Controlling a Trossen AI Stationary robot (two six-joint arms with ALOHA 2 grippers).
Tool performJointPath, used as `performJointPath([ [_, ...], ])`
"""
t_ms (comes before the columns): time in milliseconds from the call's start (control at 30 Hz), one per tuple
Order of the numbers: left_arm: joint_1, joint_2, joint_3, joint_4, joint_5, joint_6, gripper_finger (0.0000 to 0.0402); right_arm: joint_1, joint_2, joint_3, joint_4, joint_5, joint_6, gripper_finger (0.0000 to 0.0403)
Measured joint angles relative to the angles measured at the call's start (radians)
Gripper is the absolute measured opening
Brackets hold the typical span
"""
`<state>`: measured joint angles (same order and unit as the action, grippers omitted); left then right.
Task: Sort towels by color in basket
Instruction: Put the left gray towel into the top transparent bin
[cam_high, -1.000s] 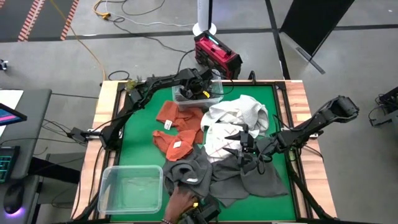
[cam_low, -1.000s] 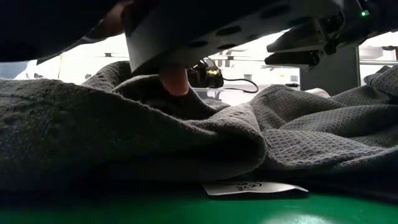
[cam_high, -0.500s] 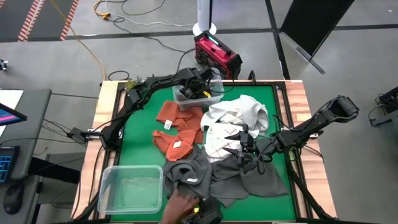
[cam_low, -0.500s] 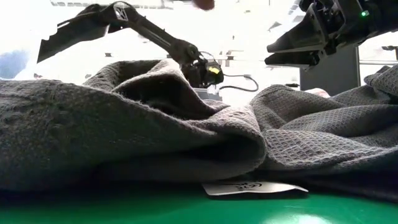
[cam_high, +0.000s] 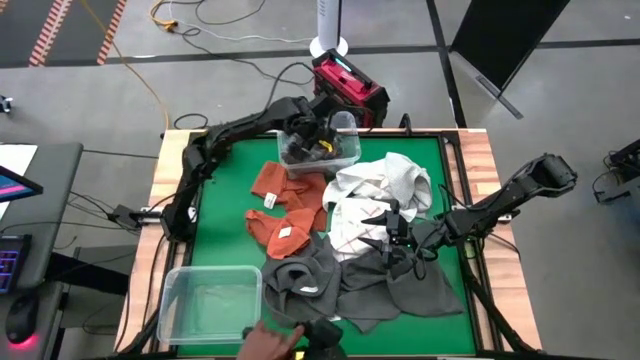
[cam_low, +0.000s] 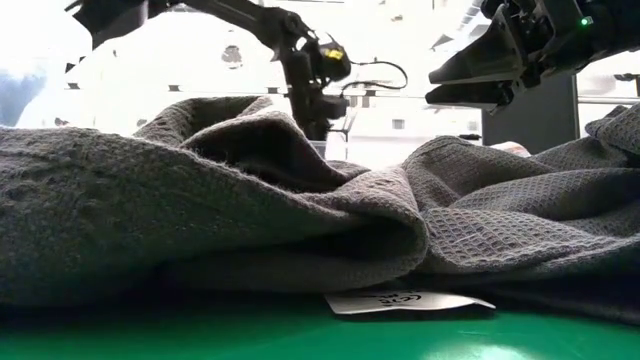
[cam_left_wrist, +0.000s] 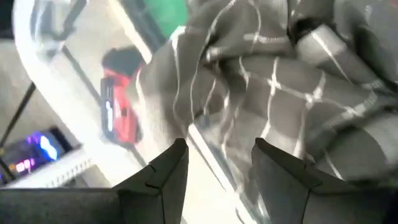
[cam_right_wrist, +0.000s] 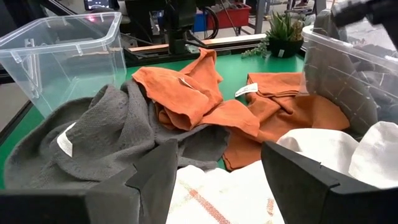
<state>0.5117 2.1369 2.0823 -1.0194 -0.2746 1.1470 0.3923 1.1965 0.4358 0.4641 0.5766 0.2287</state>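
High view is giving the full layout: the left gripper (cam_high: 318, 130) is hanging over the far clear bin (cam_high: 340, 157), which is holding grey plaid cloth (cam_high: 305, 152). The left wrist view is confirming the contents, showing the plaid towel (cam_left_wrist: 298, 93) filling the bin, with the fingers (cam_left_wrist: 165, 171) spread apart and nothing between them. The right gripper (cam_high: 385, 235) is sitting well above the pile at the table's right, fingers parted, over the white towels (cam_high: 385, 185) and the white cloth with red grid lines (cam_high: 348, 232). The right wrist view is showing 2 rust orange towels (cam_right_wrist: 193, 93) lying crumpled on the green mat (cam_right_wrist: 230, 71), with a dark grey towel (cam_right_wrist: 99, 134) nearer the lens and a potted plant (cam_right_wrist: 283, 42) at the table edge. Low view is seeing mostly the dark grey cloth (cam_low: 200, 220) in folds, a white label (cam_low: 405, 300) beneath it. An empty clear bin (cam_high: 210, 300) is sitting at the near left corner. A person's hand (cam_high: 268, 343) is showing at the near edge. A red case (cam_high: 348, 88) is standing on the grey floor beyond the table.
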Motion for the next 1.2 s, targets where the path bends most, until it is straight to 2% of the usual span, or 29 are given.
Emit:
performJointPath([
  [167, -0.024, -0.099, 0.000, -0.062, -0.024, -0.186, 0.0169, -0.003, 0.000, 0.000, 0.000, 0.000, -0.010, 0.0260],
  [400, -0.149, -0.215, 0.001, -0.159, -0.017, -0.463, 0.0169, -0.052, 0.000, 0.000, -0.004, -0.004, -0.054, 0.0260],
  [467, -0.191, -0.237, 0.002, -0.205, 0.015, -0.521, 0.0169, -0.072, 0.000, 0.001, -0.014, -0.036, -0.065, 0.0260],
  [533, -0.231, -0.248, 0.002, -0.264, 0.101, -0.561, 0.0169, -0.088, 0.000, 0.002, -0.027, -0.080, -0.077, 0.0260],
  [633, -0.293, -0.260, 0.001, -0.311, 0.238, -0.590, 0.0168, -0.108, 0.000, 0.065, -0.199, -0.104, -0.072, 0.0260],
  [700, -0.332, -0.274, 0.001, -0.306, 0.267, -0.601, 0.0163, -0.122, 0.003, 0.143, -0.370, -0.104, -0.050, 0.0260],
  [833, -0.394, -0.288, 0.001, -0.302, 0.268, -0.610, 0.0145, -0.139, 0.022, 0.271, -0.623, -0.104, -0.046, 0.0260],
  [1067, -0.457, -0.289, -0.001, -0.366, 0.267, -0.677, 0.0119, -0.096, 0.012, 0.340, -0.781, -0.113, -0.007, 0.0260],
  [1200, -0.494, -0.311, -0.089, -0.341, 0.266, -0.712, 0.0114, -0.034, 0.012, 0.380, -0.901, -0.123, 0.068, 0.0260],
])
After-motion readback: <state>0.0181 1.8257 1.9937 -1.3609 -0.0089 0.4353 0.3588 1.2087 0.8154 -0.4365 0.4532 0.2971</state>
